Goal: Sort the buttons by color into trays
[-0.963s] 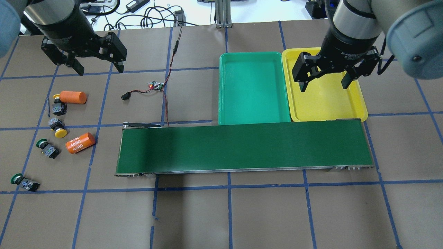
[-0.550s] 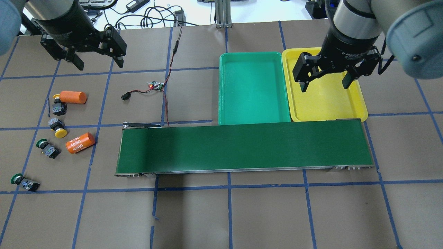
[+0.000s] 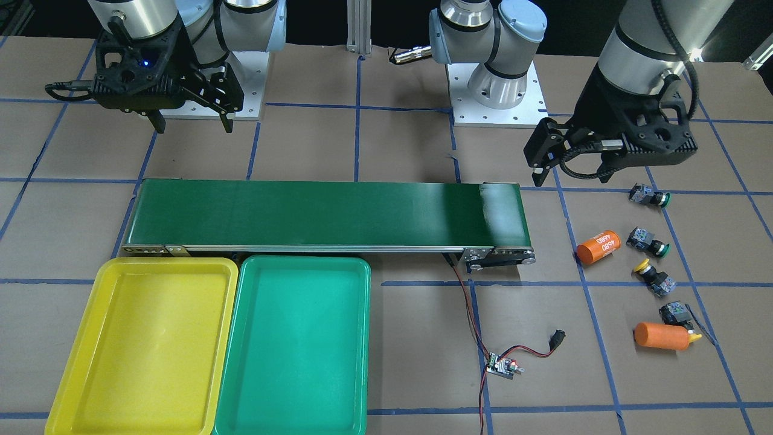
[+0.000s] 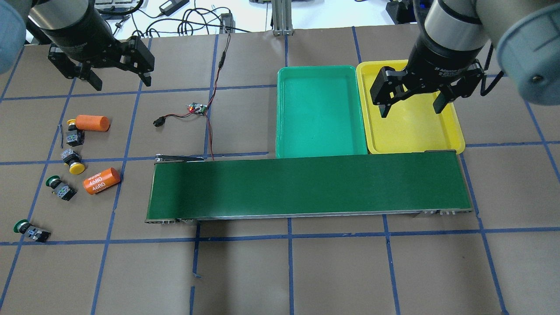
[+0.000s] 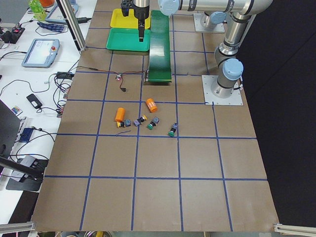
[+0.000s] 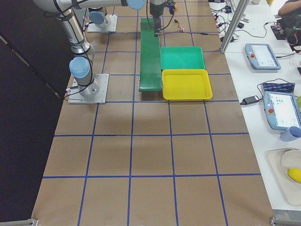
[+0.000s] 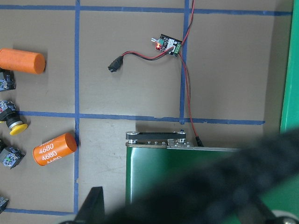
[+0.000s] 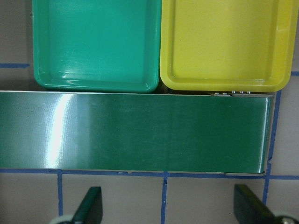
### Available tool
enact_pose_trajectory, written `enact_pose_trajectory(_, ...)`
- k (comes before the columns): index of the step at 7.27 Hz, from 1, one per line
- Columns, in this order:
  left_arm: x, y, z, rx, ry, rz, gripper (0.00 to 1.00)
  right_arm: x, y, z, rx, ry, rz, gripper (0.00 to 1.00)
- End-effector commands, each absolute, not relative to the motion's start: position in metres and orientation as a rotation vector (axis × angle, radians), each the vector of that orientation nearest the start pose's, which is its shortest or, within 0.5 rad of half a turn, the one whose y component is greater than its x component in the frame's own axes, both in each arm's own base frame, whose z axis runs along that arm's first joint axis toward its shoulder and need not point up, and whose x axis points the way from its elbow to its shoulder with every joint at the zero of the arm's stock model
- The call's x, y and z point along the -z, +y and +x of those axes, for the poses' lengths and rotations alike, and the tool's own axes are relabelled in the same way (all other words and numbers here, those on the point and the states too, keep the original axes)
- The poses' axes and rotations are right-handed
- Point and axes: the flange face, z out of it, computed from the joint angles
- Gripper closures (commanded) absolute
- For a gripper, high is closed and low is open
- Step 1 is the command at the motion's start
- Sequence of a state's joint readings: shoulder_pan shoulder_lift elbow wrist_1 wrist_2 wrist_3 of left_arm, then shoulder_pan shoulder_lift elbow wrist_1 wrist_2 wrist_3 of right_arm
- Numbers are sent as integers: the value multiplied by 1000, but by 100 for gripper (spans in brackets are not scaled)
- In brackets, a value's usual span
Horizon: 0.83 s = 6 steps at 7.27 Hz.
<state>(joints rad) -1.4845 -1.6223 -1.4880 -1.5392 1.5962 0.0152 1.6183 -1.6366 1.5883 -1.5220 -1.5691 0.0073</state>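
Among buttons (image 4: 72, 162): orange cylinders (image 4: 101, 180) | toward trays (image 4: 321, 113): conveyor belt (image 4: 306, 188), circuit board (image 4: 197, 108)

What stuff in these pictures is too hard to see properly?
Left wrist view: a blurry dark shape up close covers part of the conveyor belt; some buttons are cut off by the left edge.
Front-facing view: an orange cylinder hides part of the cap of one yellow button.
Right wrist view: the right claw has fingers that run off the bottom edge.
Exterior left view: the buttons are too small for detail.
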Motion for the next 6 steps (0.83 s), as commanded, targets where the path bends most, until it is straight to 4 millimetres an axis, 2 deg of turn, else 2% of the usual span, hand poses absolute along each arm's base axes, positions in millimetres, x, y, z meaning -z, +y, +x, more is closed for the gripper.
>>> enact_pose_trajectory(1,-502,-529,-74,83,3107,-125,0,-512,-452,155,24,3139,-55,0)
enact_pose_trajectory(2,-483,-534,-42,16,3106,-44,0,-509,-451,155,19,3144,-55,0)
enact_pose_trajectory(3,-445,-536,3,-71,3125,-68,0,-501,-448,156,-4,3143,-58,0)
enact_pose_trajectory(4,-408,-542,68,-27,3120,-102,0,-496,-445,154,-19,3143,-48,0)
enact_pose_trajectory(5,-361,-534,117,-82,3133,-174,0,-497,-443,154,-14,3143,-46,0)
enact_pose_trajectory(6,-314,-524,136,-123,3139,-232,0,-496,-443,154,-17,3143,-55,0)
